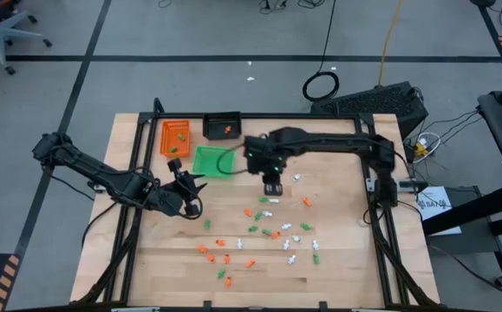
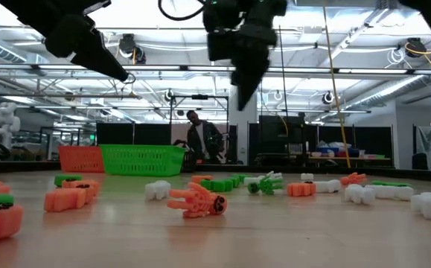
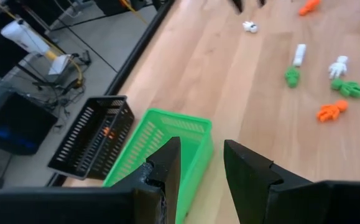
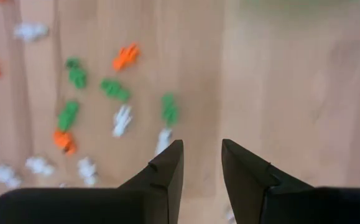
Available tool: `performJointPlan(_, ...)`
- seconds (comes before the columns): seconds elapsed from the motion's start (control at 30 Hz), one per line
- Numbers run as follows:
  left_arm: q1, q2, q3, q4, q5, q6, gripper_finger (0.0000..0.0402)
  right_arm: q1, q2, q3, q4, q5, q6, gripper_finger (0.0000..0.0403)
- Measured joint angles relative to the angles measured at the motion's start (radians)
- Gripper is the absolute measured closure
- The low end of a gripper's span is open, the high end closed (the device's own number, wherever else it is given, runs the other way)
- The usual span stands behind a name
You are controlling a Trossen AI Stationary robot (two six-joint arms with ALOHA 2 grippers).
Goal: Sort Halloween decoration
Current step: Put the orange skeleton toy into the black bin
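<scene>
Halloween decoration (image 1: 264, 234) pieces lie strewn over the desk (image 1: 337, 260), nearest just below the right hand (image 1: 271, 188), which hovers empty with fingers parted, while the left hand (image 1: 194, 206), also parted and empty, hangs near the green tray (image 1: 209, 161).

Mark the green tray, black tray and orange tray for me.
green tray (image 1: 209, 160): high view, on its floor.
black tray (image 1: 222, 126): high view, middle of the tray.
orange tray (image 1: 174, 137): high view, on its floor.
</scene>
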Motion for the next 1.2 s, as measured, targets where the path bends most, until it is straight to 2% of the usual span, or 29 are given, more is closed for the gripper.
performJointPlan(0.07,-0.001,0.0,0.0,-0.001,0.003,0.0,0.0281,0.026,-0.063,-0.102,0.038,0.03,0.075,0.031)
performJointPlan(0.2,-0.001,0.0,0.0,-0.002,0.003,0.008,0.0281,0.098,-0.215,-0.345,0.111,0.247,0.323,0.031)
performJointPlan(0.3,-0.001,0.0,0.0,-0.002,0.003,0.008,0.0281,0.165,-0.318,-0.52,0.141,0.332,0.536,0.031)
performJointPlan(0.43,0.0,0.0,0.0,-0.002,0.003,0.008,0.0281,0.264,-0.427,-0.711,0.224,0.387,0.755,0.031)
performJointPlan(0.63,0.0,0.0,0.0,-0.001,0.003,0.007,0.0281,0.368,-0.463,-0.928,0.461,0.391,0.887,0.0297)
performJointPlan(0.73,0.0,0.0,0.0,0.0,0.003,0.003,0.0281,0.385,-0.457,-0.983,0.527,0.433,0.956,0.0282)
performJointPlan(0.9,0.0,0.0,0.0,0.009,0.015,-0.003,0.0281,0.399,-0.457,-1.0,0.508,0.542,1.027,0.0256)
performJointPlan(1.2,0.0,0.0,0.0,0.005,0.091,-0.054,0.0281,0.43,-0.424,-1.002,0.515,0.518,1.105,0.025)
